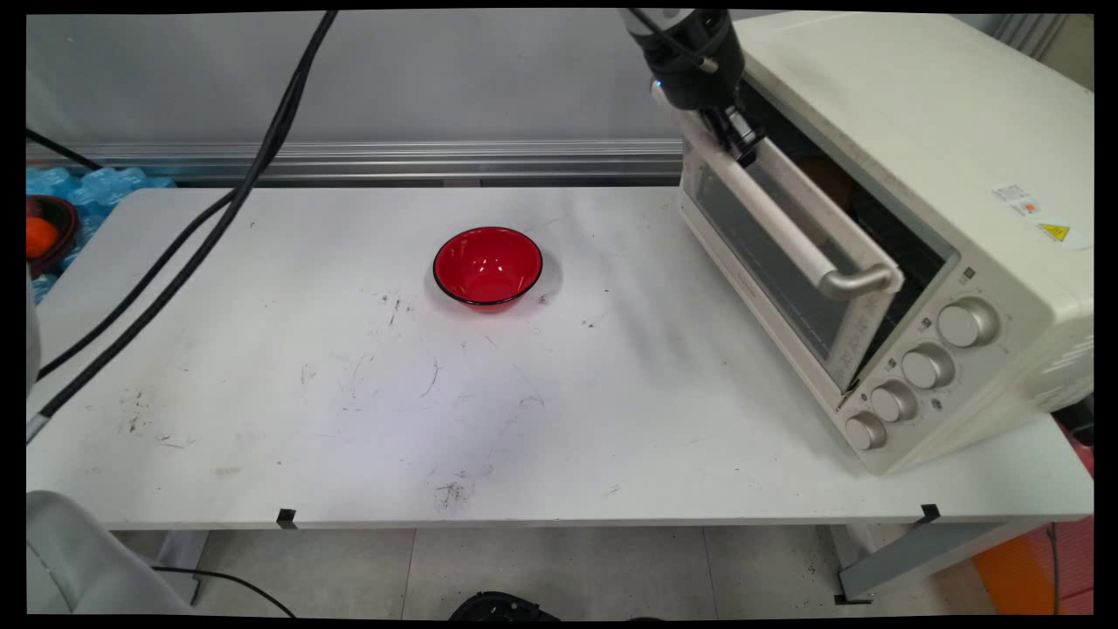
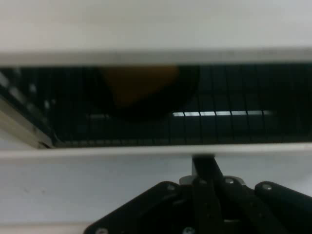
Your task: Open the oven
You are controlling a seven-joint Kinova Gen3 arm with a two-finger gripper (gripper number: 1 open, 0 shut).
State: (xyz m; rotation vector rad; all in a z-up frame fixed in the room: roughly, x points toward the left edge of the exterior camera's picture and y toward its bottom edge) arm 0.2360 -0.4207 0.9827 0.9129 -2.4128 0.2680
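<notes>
One big thing dominates my screen: the white table (image 1: 349, 419), scuffed with dark marks, running nearly the full width of the main view. Next in size is the cream oven (image 1: 926, 175), sitting at about 3 o'clock on the table, angled so its four knobs (image 1: 917, 367) face toward 8 o'clock. Its door (image 1: 769, 253) hangs partly open, tipped outward from the top, with the long bar handle (image 1: 786, 231) running along its upper edge. Through the gap I can make out the dark cavity and something orange-brown inside (image 2: 139, 83), too blurred for me to name, above the wire rack (image 2: 219, 126). The gripper (image 1: 742, 144) comes down from 12 o'clock and sits right at the far end of the door's top edge, against the handle; from the hand view I see only its black linkage and one finger (image 2: 205, 168) pressed up at the door's pale rim, but it is clenched. Two black cables (image 1: 218, 218) drape across the table's 9 to 10 o'clock side. Smallest is the red bowl (image 1: 487, 267), upright near the table's centre, well apart from oven and gripper.
</notes>
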